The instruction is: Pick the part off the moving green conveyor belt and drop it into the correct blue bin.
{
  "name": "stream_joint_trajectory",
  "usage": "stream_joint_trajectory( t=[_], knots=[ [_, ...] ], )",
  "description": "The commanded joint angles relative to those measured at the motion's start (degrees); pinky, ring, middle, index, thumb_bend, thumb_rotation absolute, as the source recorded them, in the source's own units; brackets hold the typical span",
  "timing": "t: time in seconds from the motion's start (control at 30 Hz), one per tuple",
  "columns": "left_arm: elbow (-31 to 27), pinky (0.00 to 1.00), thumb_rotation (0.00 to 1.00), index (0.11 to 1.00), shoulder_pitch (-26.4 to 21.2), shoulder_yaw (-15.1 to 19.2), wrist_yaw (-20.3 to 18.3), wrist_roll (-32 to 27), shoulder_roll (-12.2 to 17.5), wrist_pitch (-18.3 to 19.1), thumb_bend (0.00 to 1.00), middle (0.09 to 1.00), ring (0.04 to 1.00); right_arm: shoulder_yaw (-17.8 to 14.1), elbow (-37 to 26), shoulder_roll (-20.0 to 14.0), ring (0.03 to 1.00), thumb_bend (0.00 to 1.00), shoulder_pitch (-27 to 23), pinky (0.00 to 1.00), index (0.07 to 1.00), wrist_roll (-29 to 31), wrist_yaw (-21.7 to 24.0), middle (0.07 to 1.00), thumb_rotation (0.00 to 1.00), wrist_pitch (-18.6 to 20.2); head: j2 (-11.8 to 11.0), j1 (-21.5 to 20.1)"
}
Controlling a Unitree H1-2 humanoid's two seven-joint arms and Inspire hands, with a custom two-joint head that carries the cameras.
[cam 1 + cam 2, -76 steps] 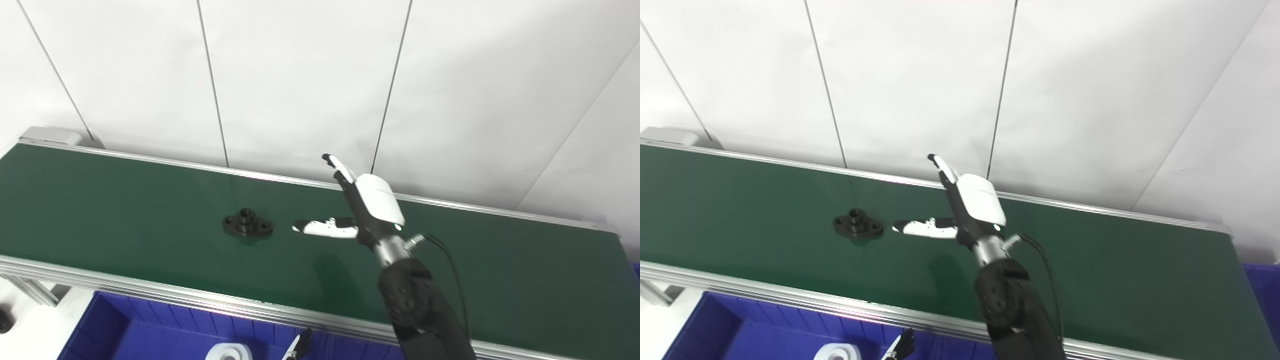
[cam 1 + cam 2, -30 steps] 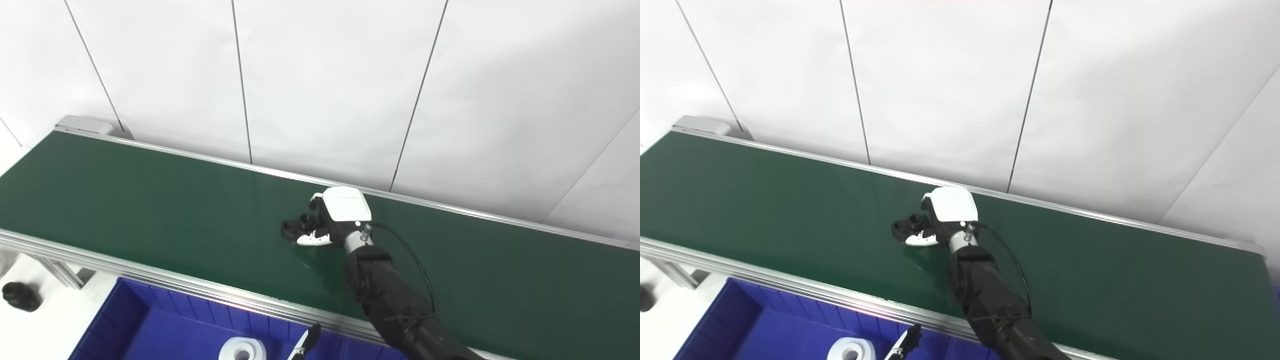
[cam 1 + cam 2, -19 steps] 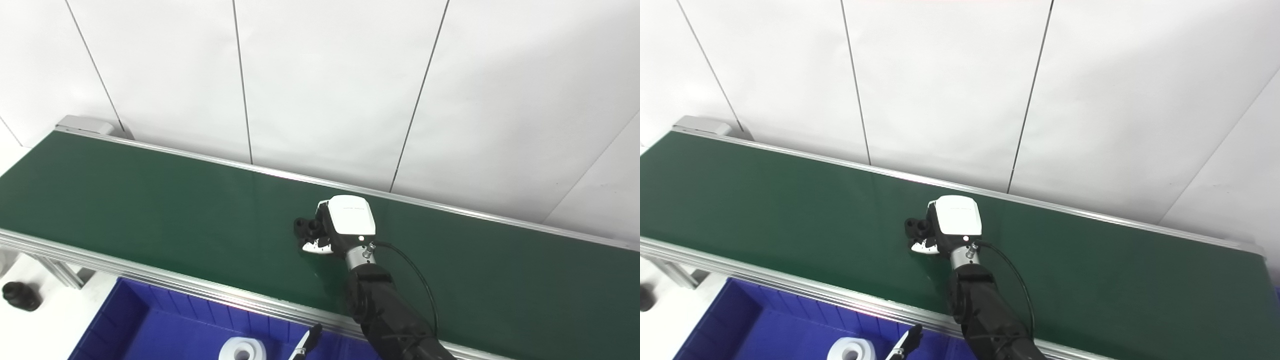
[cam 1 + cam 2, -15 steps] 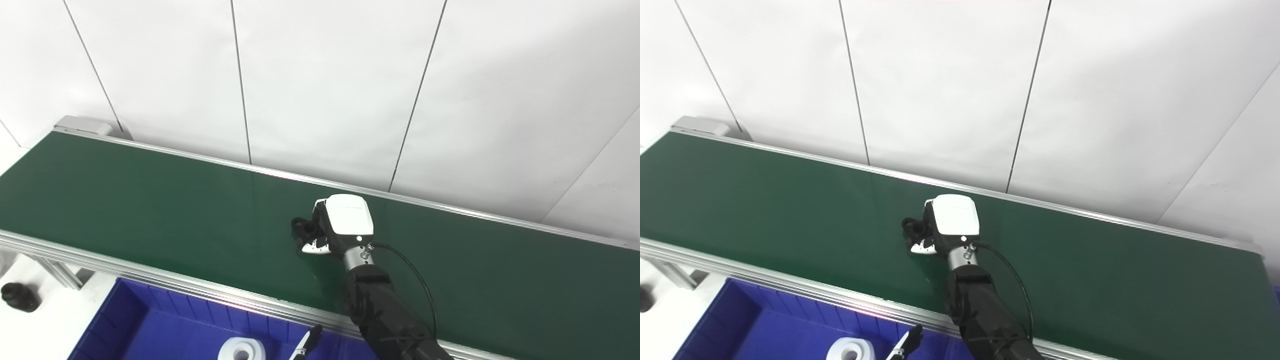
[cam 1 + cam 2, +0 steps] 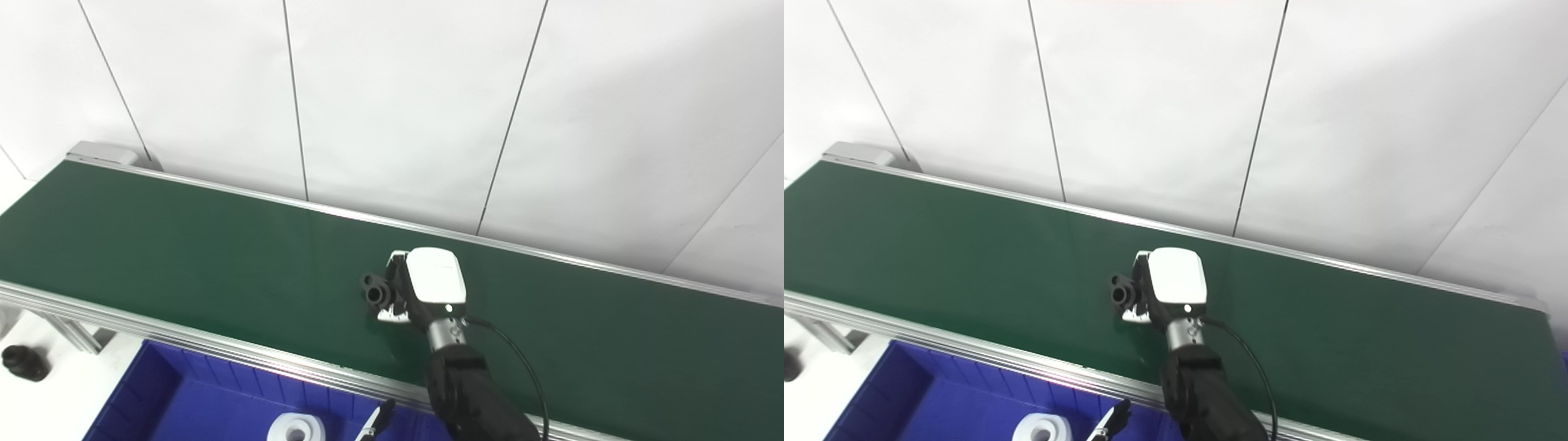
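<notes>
The black flanged part is held in my right hand, whose fingers are shut around it just above the middle of the green conveyor belt. The part is tilted, its round hub pointing left and toward me. Most of its flange is hidden by the fingers and the white back of the hand. Of my left hand only a dark fingertip shows at the bottom edge, over the blue bin.
A white roll lies in the blue bin below the belt's near rail. On the floor at far left stands a small black object. White wall panels stand behind the belt.
My right hand, open beside the part 2.5 s ago, has closed on it. In the last half second it has drawn slightly nearer and tipped the part up. The camera shifted early on.
</notes>
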Motion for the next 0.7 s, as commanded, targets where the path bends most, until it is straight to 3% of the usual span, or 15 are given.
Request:
stream_joint_trajectory(
  t=[0.0,0.23,0.3,0.43,0.53,0.67],
  knots=[
    [-0.67,0.92,0.79,1.000,0.35,-2.76,-1.89,-0.88,-1.94,-1.52,0.84,1.000,1.000,-0.34,-6.27,-0.12,0.144,0.50,-1.45,0.09,0.472,-1.86,1.90,0.218,0.16,1.99,0.17,-0.86],
    [-1.65,0.95,0.78,1.000,-0.41,-1.23,-3.71,-4.20,-0.24,0.32,0.88,1.000,1.000,-2.05,-22.03,-1.39,0.152,0.50,0.92,0.10,0.473,-5.34,10.13,0.227,0.16,5.80,1.69,-5.19],
    [-2.32,0.96,0.77,1.000,-0.52,-0.14,-3.77,-4.73,0.27,0.42,0.87,1.000,1.000,-2.68,-28.46,-1.47,0.142,0.50,2.09,0.09,0.471,-6.64,13.24,0.210,0.16,7.05,4.37,-9.54],
    [-5.34,0.97,0.77,1.000,-0.25,1.60,-4.54,-5.24,1.48,3.12,0.85,1.000,0.999,-3.91,-38.08,-1.34,0.141,0.50,4.91,0.09,0.473,-9.55,19.14,0.216,0.16,9.44,6.82,-13.82],
    [-7.96,0.99,0.81,1.000,-0.13,2.63,-5.69,-5.72,2.87,5.52,0.80,1.000,1.000,-4.77,-42.73,-0.91,0.144,0.50,7.58,0.09,0.476,-12.11,21.62,0.224,0.16,10.44,7.78,-16.00],
    [-9.38,0.98,0.86,1.000,-0.02,4.74,-5.96,-6.57,3.90,5.92,0.80,1.000,0.995,-5.61,-50.56,-1.38,0.151,0.50,13.48,0.10,0.480,-17.05,26.05,0.231,0.15,10.88,9.39,-20.01]
  ],
)
